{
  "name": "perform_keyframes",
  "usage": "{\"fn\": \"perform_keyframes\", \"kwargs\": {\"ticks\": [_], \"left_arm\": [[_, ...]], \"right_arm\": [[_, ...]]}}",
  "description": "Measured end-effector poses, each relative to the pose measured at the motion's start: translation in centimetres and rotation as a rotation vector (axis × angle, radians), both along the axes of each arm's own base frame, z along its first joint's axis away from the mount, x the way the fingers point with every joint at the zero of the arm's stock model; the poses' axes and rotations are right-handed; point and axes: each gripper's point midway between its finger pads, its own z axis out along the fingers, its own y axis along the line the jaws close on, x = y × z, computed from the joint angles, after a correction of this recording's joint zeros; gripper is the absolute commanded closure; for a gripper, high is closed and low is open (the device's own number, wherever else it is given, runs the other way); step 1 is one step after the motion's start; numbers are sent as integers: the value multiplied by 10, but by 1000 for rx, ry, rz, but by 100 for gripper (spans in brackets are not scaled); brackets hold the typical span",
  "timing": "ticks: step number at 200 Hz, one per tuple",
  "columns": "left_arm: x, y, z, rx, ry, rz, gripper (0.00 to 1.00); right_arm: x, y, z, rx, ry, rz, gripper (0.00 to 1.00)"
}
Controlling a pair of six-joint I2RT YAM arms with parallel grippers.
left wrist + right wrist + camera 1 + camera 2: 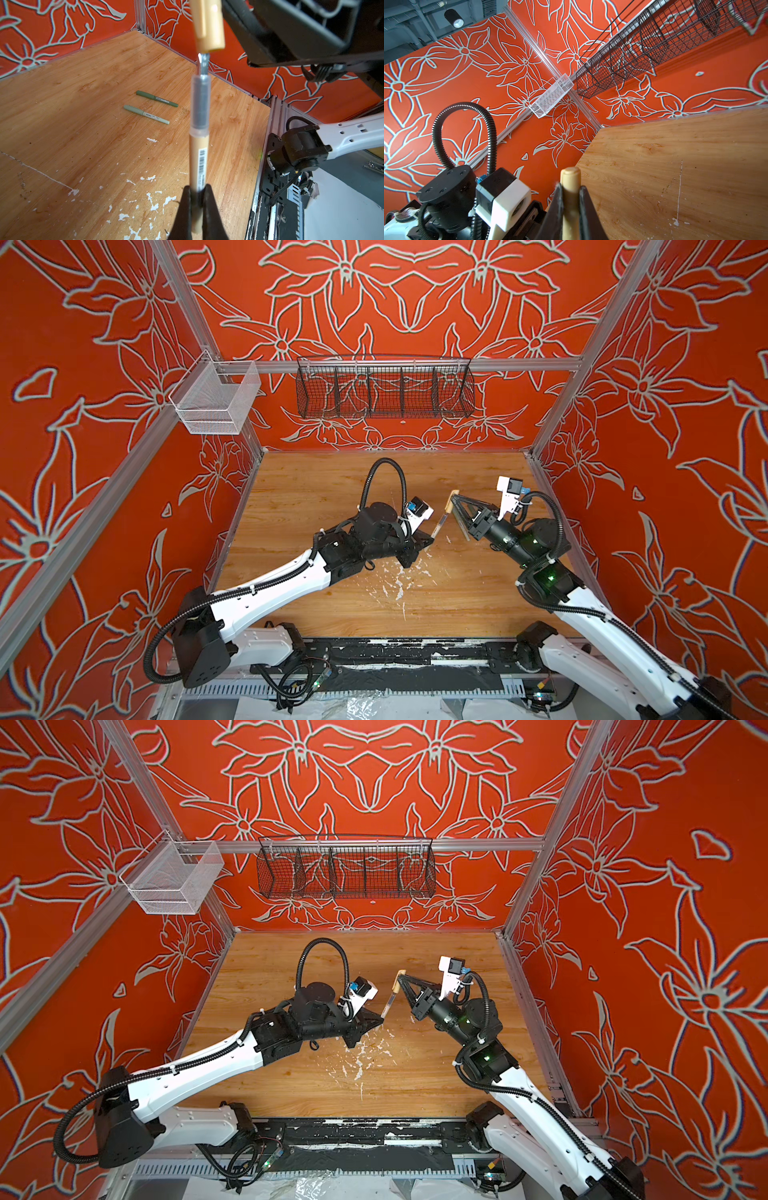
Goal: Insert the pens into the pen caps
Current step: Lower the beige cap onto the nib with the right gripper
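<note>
Left wrist view looks straight along the beige pen [199, 158], which the left gripper [196, 200] pinches near its rear end. That leaves the clear grip section and the metal tip free and aimed at the beige cap [209, 27]. The right gripper [570, 192] is clamped across the cap's body, so its rounded closed end pokes out past the fingers while the open mouth faces the pen. Both top views show the pair raised off the tabletop [62, 124] above its middle, pen and cap nearly in one line between the two arms. Holding each piece in the air gives both arms room to correct the angle. The tip sits just short of the mouth and close to one side of it; whether it has entered I cannot tell. A small sideways nudge looks needed before pushing, or the tip may catch the rim. The dark green pen [156, 98] and pale green pen [146, 114] lie side by side, apart, just right of the table's middle. Both seem capped, so this is probably the last pairing.
</note>
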Motion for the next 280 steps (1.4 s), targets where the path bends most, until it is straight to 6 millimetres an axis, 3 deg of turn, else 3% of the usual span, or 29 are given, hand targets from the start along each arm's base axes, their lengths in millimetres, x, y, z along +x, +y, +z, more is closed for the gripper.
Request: {"fn": "perform_keyframes", "kwargs": {"ticks": [280], "left_arm": [[4,-4,1,-20,18,18,100]], "right_arm": [[-1,4,-16,23,4,2,100]]}}
